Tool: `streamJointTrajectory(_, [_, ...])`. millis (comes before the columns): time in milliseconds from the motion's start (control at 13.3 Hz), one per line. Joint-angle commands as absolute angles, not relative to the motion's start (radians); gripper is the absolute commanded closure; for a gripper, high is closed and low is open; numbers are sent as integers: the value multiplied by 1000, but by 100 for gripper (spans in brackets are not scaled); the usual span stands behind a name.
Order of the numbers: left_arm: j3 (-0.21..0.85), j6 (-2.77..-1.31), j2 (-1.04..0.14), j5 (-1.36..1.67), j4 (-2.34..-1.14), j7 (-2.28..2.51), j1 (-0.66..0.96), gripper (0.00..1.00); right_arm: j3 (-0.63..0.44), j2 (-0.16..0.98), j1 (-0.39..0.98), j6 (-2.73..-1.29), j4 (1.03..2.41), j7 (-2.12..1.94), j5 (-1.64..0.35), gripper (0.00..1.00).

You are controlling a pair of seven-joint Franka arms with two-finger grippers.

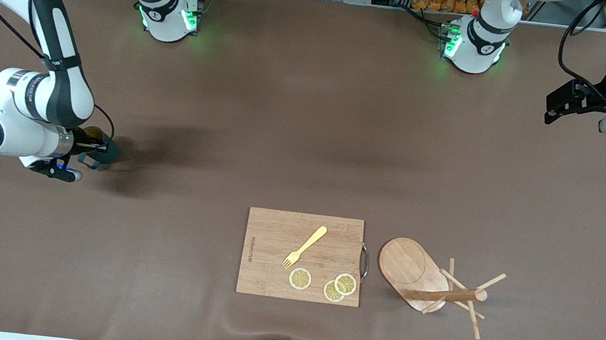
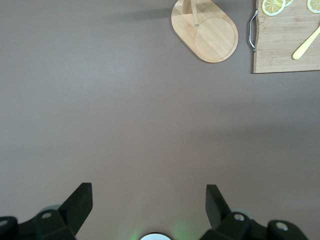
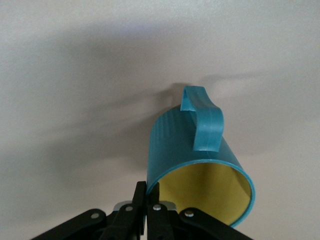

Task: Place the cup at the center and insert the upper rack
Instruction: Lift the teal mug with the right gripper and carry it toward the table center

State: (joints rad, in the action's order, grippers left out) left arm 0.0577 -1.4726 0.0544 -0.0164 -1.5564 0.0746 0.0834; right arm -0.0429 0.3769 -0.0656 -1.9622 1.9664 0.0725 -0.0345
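Two pincers point(image 3: 145, 197) point(image 2: 148, 202) amid bare table point(image 1: 307, 136), cup point(image 3: 200, 165) rim-gripped.

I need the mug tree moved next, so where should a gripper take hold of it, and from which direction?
The mug tree stands upright beside the cutting board, post rising from the table. Probably best to grip the post from the side, between the oval base and the pegs, fingers straddling it. The open left gripper is free.

cup point(image 1: 105, 152) mostly hidden by right end effector point(image 1: 90, 147) — upper rack point(image 2: 205, 30) pegs cropped
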Motion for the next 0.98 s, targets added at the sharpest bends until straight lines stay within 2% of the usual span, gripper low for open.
streamJointTrajectory(0, [60,-1462,52,-23,-1546,67,78,0,-38,356,-43,-1844,1899,83,-109,100])
streamJointTrajectory(151, [60,-1462,52,-23,-1548,66,78,0,-37,344,-34,-1821,1898,118,-146,100])
streamJointTrajectory(452, [58,-1460,52,-23,-1548,61,77,0,-37,311,78,-1775,1898,315,-216,100])
streamJointTrajectory(904, [58,-1460,51,-21,-1549,61,77,0,-37,285,250,-1784,1898,633,-306,100])
